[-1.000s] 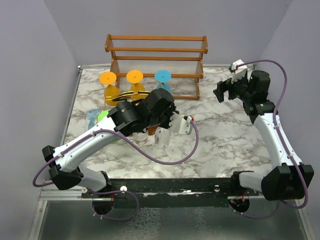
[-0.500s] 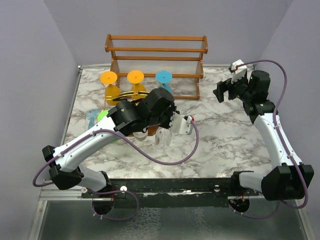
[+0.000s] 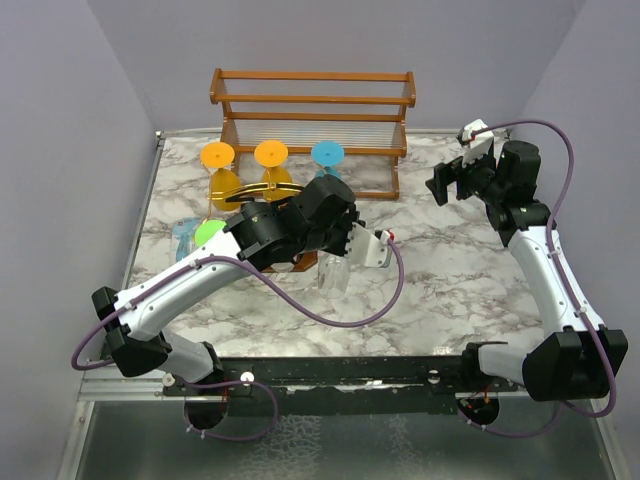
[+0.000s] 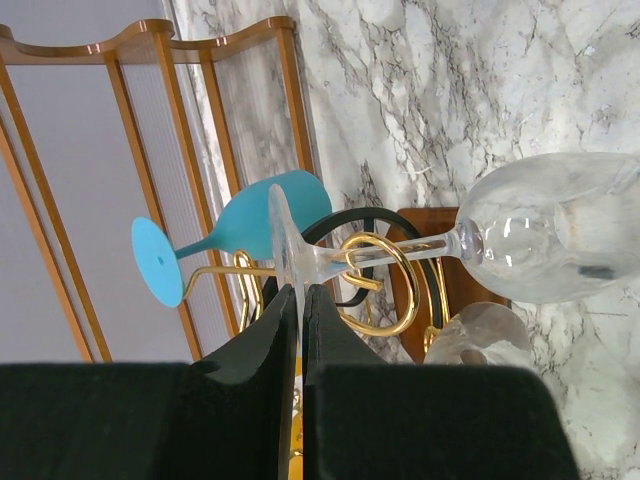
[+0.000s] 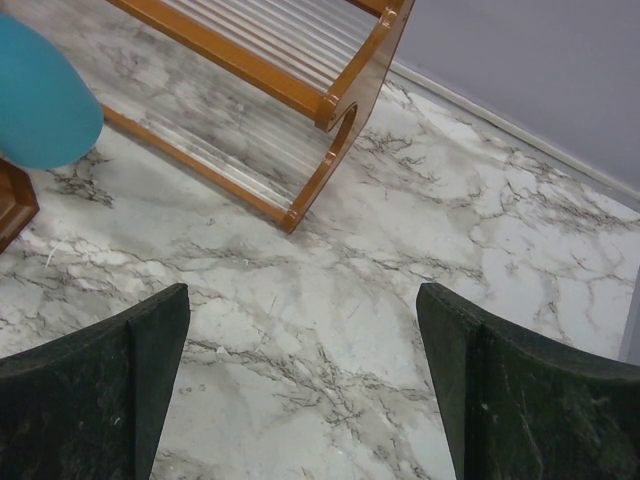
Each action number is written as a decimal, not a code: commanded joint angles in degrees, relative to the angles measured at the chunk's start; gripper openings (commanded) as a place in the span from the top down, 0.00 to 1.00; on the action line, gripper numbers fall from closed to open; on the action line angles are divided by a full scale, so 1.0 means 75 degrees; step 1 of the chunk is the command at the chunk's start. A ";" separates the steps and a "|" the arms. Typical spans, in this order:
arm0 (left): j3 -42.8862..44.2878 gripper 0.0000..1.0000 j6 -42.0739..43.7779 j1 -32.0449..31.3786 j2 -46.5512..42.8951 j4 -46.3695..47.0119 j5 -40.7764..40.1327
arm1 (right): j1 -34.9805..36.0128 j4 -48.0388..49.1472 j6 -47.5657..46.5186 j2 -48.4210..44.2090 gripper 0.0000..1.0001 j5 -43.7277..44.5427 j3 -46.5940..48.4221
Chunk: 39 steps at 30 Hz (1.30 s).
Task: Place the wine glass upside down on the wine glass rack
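Soft, even light from above, nothing harsh

Top view's bright and sharp, with just faint shadows on the marble table. In the left wrist view the clear wine glass picks up small white glints, while the left gripper's fingers along the bottom edge are a dark blur. Same in the right wrist view: right gripper's fingers fuzzy in the lower corners, marble crisp.
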 commanded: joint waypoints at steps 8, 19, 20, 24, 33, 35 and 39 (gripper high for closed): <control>-0.0189 0.93 -0.0142 -0.0061 0.0005 0.0353 -0.0120 | -0.0065 -0.0028 -0.0103 0.0022 0.05 -0.0150 0.0061; -0.0086 0.85 -0.0422 -0.0058 0.0040 0.0207 0.0154 | -0.0065 0.0001 -0.0129 0.0033 0.05 -0.0112 0.0054; -0.0086 0.84 -0.0440 -0.0058 0.0051 0.0198 0.0138 | -0.0065 -0.0001 -0.0138 0.0033 0.05 -0.0130 0.0039; 0.0013 0.81 -0.0531 -0.0058 0.0084 0.0123 0.0188 | -0.0062 -0.0002 -0.0140 0.0045 0.05 -0.0096 0.0040; 0.0314 0.74 -0.0790 -0.0061 0.0079 -0.0066 0.0596 | -0.0065 -0.0024 -0.0144 0.0010 0.05 -0.0083 0.0066; 0.0354 0.74 -0.0798 -0.0061 0.0069 -0.0090 0.0702 | -0.0063 -0.0014 -0.0151 0.0001 0.05 -0.0095 0.0048; 0.0431 0.72 -0.0875 -0.0058 0.0067 -0.0145 0.0881 | -0.0065 -0.0037 -0.0141 -0.0002 0.05 -0.0080 0.0075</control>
